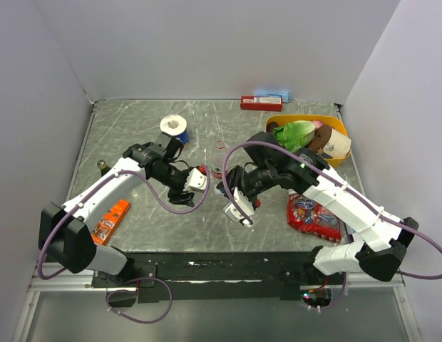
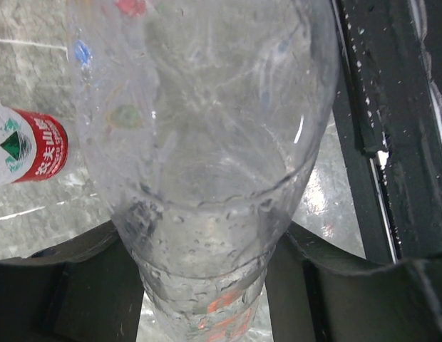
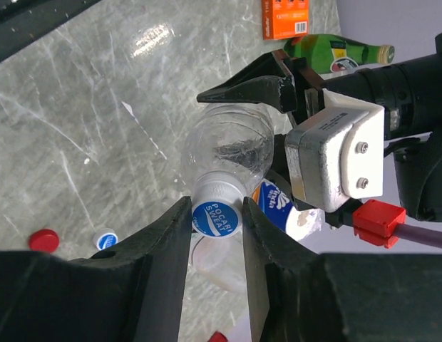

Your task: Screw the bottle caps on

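Right now I'm pinching the blue cap [image 3: 216, 216] in the right claw [image 3: 216, 214], its fingers clenched on the cap's sides while it is sitting on the neck of the clear bottle [image 3: 232, 146]. I'm gripping that bottle's body in the left claw [image 2: 203, 285], over the middle of the tabletop [image 3: 78, 107]. A red cap [image 3: 44, 240] and a second blue cap [image 3: 105, 240] are lying near each other on the tabletop, and a red-labelled bottle [image 1: 219, 158] is standing just behind.
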`<state>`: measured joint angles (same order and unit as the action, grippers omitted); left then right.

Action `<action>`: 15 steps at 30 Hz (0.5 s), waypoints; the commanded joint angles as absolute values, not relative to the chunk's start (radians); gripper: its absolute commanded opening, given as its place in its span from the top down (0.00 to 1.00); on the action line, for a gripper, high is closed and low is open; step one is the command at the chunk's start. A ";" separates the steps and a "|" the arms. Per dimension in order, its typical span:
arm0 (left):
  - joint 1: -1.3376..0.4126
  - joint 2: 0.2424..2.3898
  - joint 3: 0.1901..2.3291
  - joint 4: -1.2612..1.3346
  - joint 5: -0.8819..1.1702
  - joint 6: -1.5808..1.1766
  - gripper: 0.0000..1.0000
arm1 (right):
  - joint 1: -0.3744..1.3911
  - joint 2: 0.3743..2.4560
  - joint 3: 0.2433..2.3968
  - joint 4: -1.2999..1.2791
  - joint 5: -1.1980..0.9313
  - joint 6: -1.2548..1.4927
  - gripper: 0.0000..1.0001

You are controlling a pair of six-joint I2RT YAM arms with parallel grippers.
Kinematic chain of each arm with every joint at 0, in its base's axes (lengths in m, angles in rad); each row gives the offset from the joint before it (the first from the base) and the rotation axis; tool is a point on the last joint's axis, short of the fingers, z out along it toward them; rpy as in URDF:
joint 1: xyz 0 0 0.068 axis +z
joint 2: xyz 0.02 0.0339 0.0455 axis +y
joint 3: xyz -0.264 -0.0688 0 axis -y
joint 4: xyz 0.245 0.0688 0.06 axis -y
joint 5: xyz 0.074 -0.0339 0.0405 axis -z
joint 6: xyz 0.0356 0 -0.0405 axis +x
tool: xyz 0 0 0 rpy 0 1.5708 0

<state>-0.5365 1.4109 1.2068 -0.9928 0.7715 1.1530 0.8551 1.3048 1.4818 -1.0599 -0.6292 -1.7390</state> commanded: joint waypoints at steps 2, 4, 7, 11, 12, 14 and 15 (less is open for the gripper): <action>-0.541 1.359 1.203 -0.945 0.851 1.168 0.99 | 0.859 1.340 1.532 -1.034 -0.560 -1.688 1.00; -0.542 1.338 1.178 -0.852 0.845 1.082 0.99 | 0.858 1.412 1.606 -1.090 -0.540 -1.552 1.00; -0.543 1.276 1.109 -0.714 0.812 0.906 0.99 | 0.856 1.459 1.684 -1.054 -0.523 -1.329 1.00; -0.543 1.137 0.953 -0.330 0.709 0.652 0.99 | 0.854 1.494 1.727 -1.034 -0.494 -1.094 1.00; -0.546 1.111 0.925 -0.268 0.681 0.608 0.99 | 0.853 1.509 1.742 -1.041 -0.492 -0.998 1.00; -0.552 1.044 0.849 -0.134 0.614 0.465 0.99 | 0.848 1.549 1.779 -1.034 -0.476 -0.878 1.00; -0.558 1.022 0.824 -0.024 0.542 0.428 0.99 | 0.847 1.561 1.793 -1.032 -0.462 -0.757 1.00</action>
